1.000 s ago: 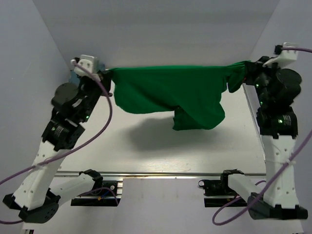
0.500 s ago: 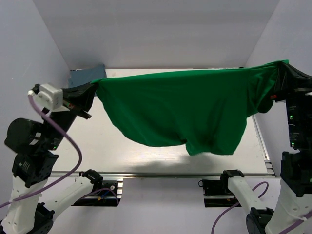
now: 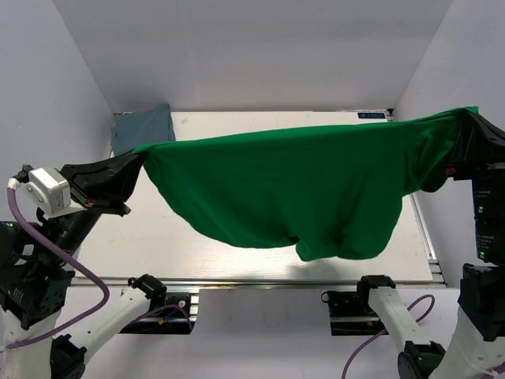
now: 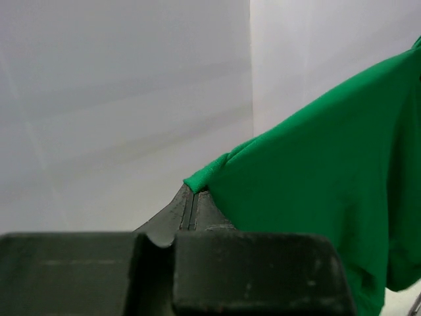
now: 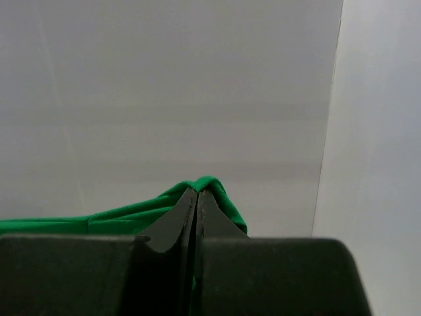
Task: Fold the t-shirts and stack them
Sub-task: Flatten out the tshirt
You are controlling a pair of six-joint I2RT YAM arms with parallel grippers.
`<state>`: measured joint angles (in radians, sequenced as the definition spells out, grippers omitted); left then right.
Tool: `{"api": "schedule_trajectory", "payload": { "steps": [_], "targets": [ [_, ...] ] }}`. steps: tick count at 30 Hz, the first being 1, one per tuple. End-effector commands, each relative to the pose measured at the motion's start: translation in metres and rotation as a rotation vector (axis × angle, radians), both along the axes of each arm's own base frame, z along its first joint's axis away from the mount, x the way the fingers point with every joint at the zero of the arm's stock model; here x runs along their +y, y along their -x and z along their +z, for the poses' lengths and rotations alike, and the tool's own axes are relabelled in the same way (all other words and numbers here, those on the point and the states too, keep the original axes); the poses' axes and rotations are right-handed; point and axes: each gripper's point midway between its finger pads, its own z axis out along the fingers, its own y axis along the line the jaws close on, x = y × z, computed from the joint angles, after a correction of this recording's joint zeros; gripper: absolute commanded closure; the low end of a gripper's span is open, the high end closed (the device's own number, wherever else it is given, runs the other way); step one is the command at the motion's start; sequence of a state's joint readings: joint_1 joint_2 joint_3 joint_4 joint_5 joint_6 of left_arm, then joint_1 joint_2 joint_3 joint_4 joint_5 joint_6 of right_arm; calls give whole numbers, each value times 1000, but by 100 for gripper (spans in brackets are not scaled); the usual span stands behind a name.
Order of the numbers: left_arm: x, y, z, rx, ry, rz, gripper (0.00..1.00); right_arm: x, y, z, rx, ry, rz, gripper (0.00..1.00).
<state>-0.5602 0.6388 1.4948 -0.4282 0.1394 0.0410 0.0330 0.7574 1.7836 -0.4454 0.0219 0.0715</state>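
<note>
The left gripper [image 3: 140,157] and right gripper [image 3: 472,118] are each clamping an end of the green t-shirt [image 3: 300,189], holding it stretched in the air above the table [image 3: 158,237]; the grey-blue t-shirt [image 3: 142,126] is lying at the table's far left corner.

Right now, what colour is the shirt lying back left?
That shirt is slate grey-blue; top external view.

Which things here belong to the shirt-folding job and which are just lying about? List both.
Job: bright green cloth t-shirt, held aloft by left gripper and right gripper; dull slate grey-blue cloth shirt, at the table's far left corner.
Just there: white table; pale walls.
</note>
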Motion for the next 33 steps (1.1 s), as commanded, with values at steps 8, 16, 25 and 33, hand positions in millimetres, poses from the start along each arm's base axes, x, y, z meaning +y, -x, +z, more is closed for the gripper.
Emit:
{"api": "schedule_trajectory", "payload": {
  "steps": [8,16,25,33],
  "targets": [
    [4,-70,-70,205,53,198,100,0,-72,-76,154,-74,7,100],
    [-1,-152,-180,494,37,436,100,8,-163,-189,393,-120,33,100],
    [-13,-233,-261,665,-100,664,100,9,-246,-262,583,-84,14,100],
    [-15,-286,-306,725,-133,757,100,10,-300,-301,656,-45,13,100]
  ]
}}
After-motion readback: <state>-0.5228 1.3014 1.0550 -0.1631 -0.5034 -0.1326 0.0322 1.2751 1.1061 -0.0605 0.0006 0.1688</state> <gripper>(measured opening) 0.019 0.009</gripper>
